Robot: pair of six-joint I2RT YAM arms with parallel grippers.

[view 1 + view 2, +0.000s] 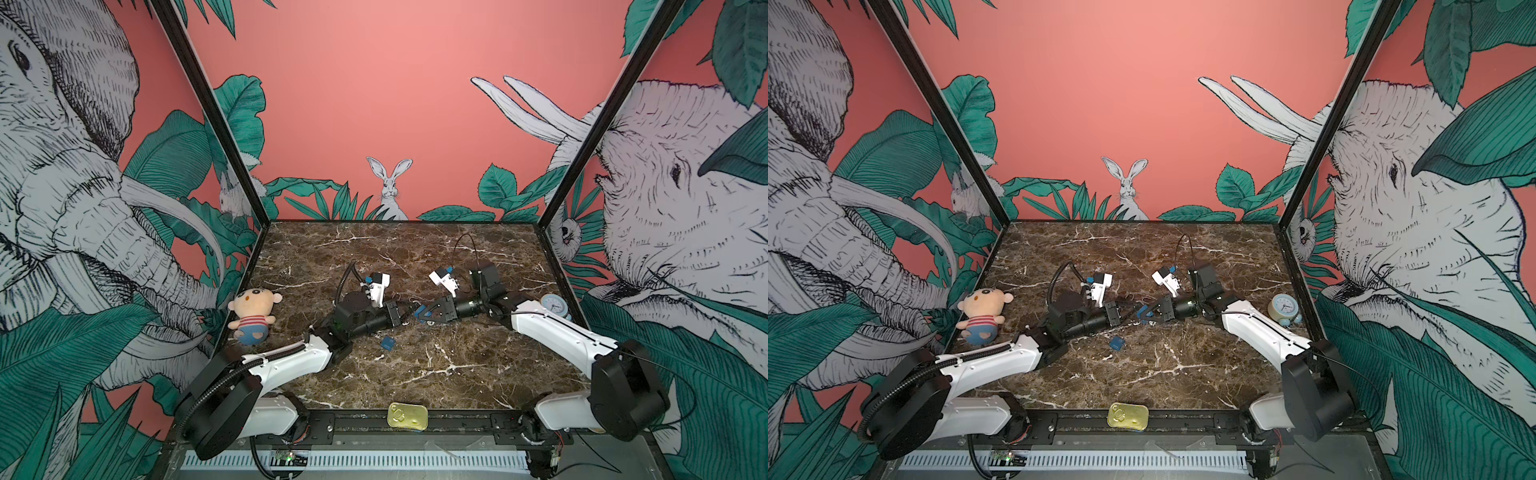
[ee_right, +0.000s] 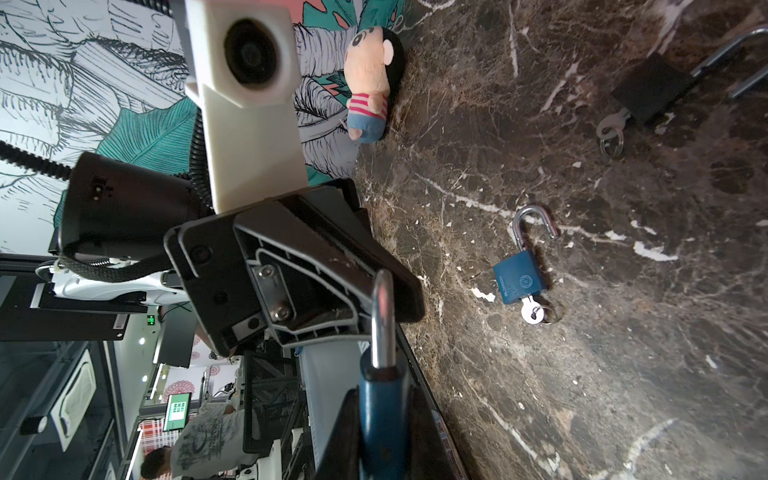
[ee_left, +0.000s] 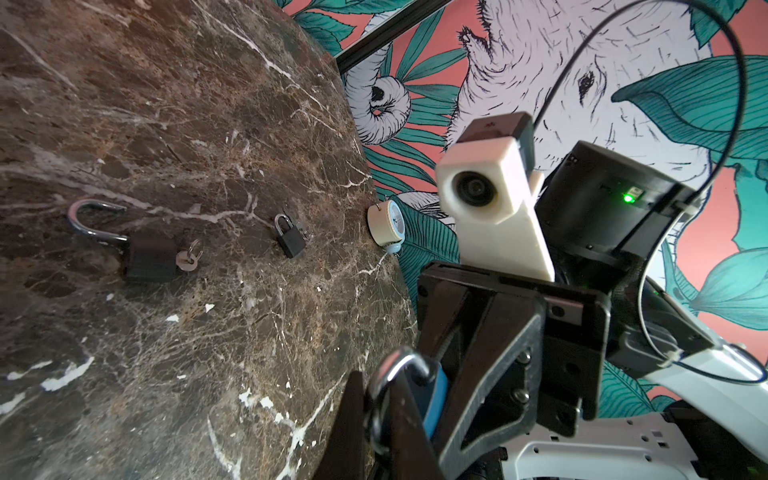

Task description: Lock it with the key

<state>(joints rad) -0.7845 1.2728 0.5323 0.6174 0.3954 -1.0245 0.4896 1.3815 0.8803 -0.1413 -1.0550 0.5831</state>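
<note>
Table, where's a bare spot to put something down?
Bare table: the wide strip along the back wall, and the front patch between the loose blue padlock and sardine tin. Crowded: the middle, where left fingers and right fingers meet on the held blue padlock.

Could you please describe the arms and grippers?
Both arms have white shells and black joints. The left gripper and right gripper are black and angular. The left arm carries a ribbed black hose, the right arm a thin cable. White camera housings top both wrists.
</note>
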